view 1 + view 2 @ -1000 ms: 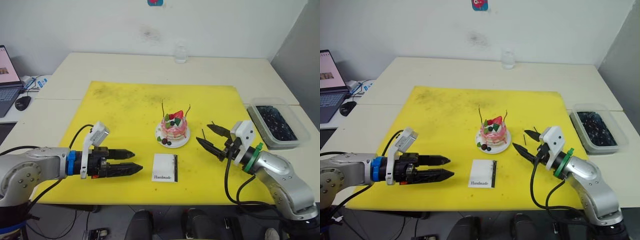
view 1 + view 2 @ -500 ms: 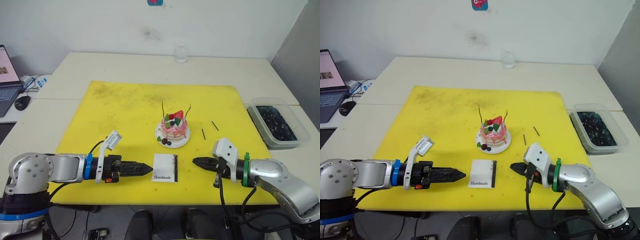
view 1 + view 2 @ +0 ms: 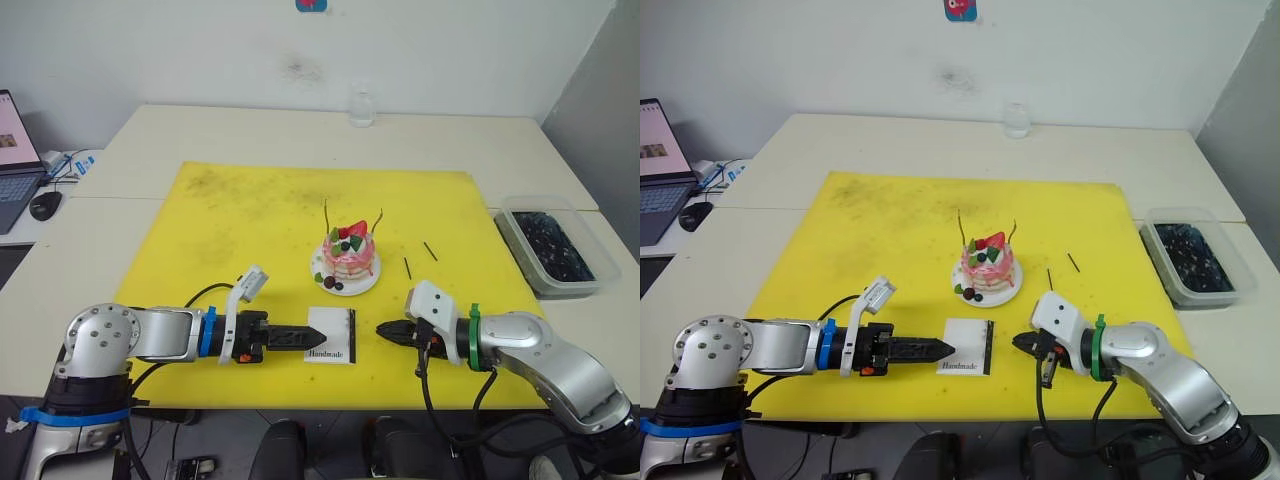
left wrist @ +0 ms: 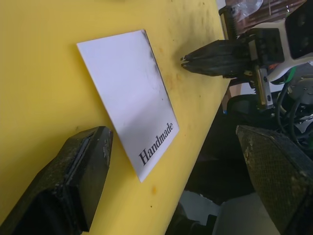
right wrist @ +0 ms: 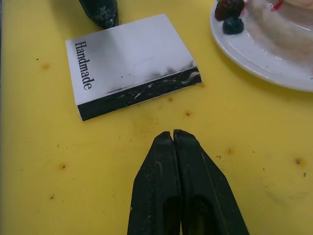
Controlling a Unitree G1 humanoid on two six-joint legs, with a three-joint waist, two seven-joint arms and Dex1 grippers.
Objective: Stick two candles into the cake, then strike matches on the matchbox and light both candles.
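- Flat white rectangular matchbox (image 3: pixel 331 335) printed "Handmade" lies on the yellow mat (image 3: pixel 240 230), just in front of the cake plate.
- Small round pink-and-white cake (image 3: pixel 348 255) on its white plate (image 3: pixel 322 277) carries two thin dark candles (image 3: pixel 326 217) upright.
- Two short dark matches (image 3: pixel 407 267) lie right of the cake.
- Left gripper (image 3: pixel 306 336), fingers spread, tips at the matchbox's left edge.
- Right gripper (image 5: pixel 173 134), fingers pressed together and empty, points at the matchbox's black strip side, just apart.
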